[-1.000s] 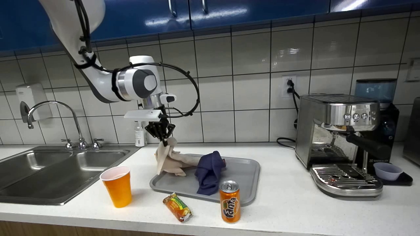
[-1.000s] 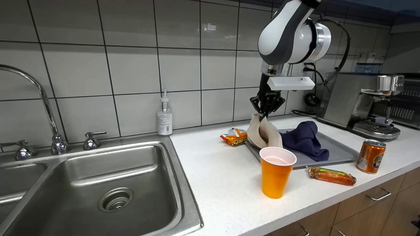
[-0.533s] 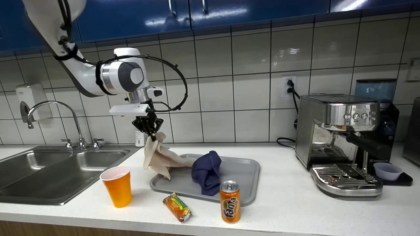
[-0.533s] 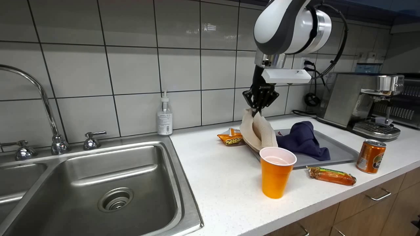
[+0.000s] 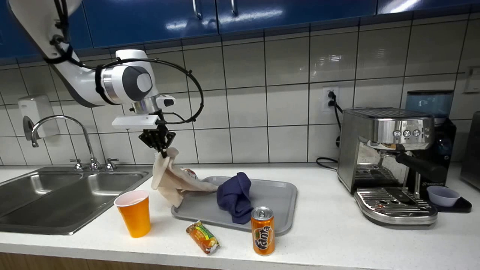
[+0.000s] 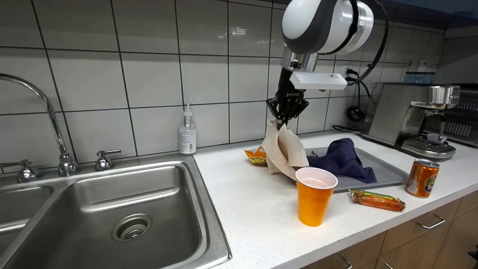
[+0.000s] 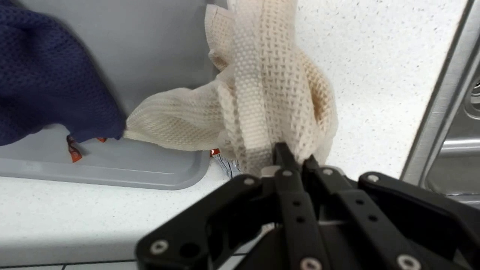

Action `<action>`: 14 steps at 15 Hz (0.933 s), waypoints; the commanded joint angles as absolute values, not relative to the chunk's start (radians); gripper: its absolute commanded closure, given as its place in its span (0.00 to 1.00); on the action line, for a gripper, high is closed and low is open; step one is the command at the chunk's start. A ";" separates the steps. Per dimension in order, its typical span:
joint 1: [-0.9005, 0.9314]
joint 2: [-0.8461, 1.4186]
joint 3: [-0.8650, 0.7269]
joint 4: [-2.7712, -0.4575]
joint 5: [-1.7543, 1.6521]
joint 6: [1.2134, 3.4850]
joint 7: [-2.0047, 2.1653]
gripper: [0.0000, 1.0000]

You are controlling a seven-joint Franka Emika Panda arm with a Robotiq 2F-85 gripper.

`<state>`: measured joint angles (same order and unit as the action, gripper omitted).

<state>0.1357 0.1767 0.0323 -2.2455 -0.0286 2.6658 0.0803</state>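
Wrist view: end effector [image 7: 296, 157] pinches the beige cloth [image 7: 272, 82]; bulk lies straight out from it, long axis running up the frame, side fold reaching the navy cloth [image 7: 45, 75]. In an exterior view, beige cloth [image 5: 170, 180] hangs below end effector, slanting down onto the gray tray [image 5: 275, 200]. In an exterior view, beige cloth [image 6: 293, 147] directly under end effector, beyond the orange cup [image 6: 314, 203]; Cheetos bag [image 6: 256, 156] just beside, partly hidden.

arm [image 5: 84, 80] is white w/ dk gray panels [image 5: 130, 83] & blk cable [image 5: 202, 99], gripper [image 7: 296, 155] blk w/ silver screws [image 7: 159, 246].
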 commanded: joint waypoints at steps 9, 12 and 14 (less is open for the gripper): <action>0.179 0.140 0.100 -2.261 -0.044 2.670 0.110 0.98; 0.194 0.142 0.118 -2.257 -0.043 2.671 0.112 0.98; 0.205 0.144 0.131 -2.254 -0.039 2.671 0.112 0.98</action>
<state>0.1947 0.1686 0.1111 -2.2454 -0.0288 2.6682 0.0808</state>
